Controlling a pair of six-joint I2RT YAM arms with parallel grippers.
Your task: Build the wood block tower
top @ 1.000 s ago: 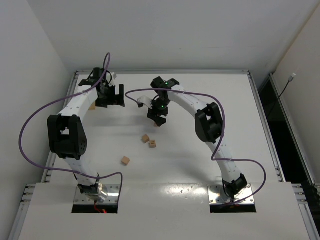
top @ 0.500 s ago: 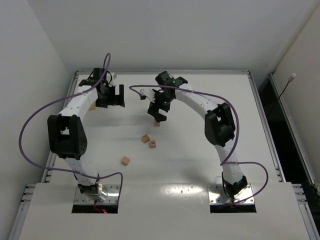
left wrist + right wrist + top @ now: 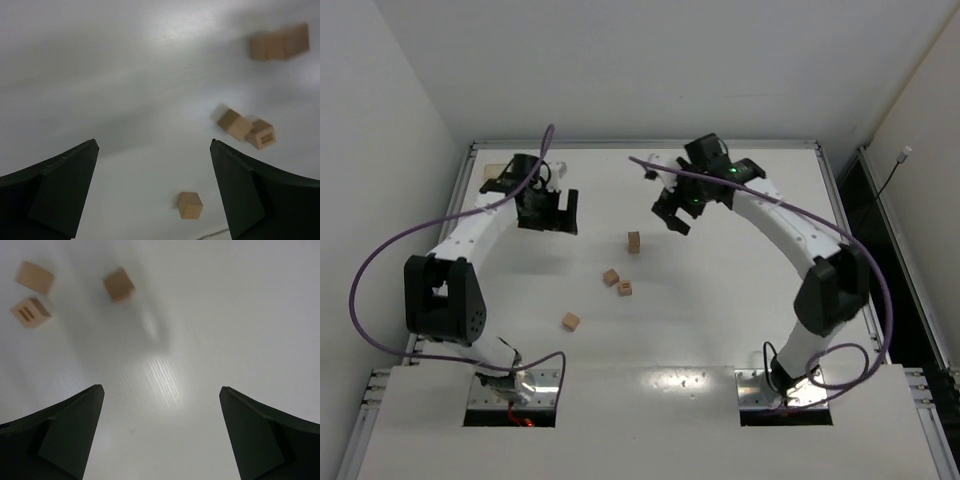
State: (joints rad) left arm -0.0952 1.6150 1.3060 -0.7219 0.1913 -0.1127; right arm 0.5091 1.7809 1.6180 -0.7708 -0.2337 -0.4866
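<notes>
L gripper (image 3: 551, 222) and R gripper (image 3: 671, 222) hang over the white table (image 3: 750, 320), both jaws spread wide and empty. The short light tan wood-block stack (image 3: 634, 242) stands upright mid-table, long axis vertical, btwn the grippers and apart from both. Three loose tan wooden cubes (image 3: 611, 277) lie nearer the bases. Only the wrist cams show slots on one cube's face (image 3: 261, 134).

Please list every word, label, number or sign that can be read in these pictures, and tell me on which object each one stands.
No word, letter, brand or number can be read in any view.
"=": two short dark parallel bars on one face of a wood block; it is a plain mark or a pair of slots, not text.
</notes>
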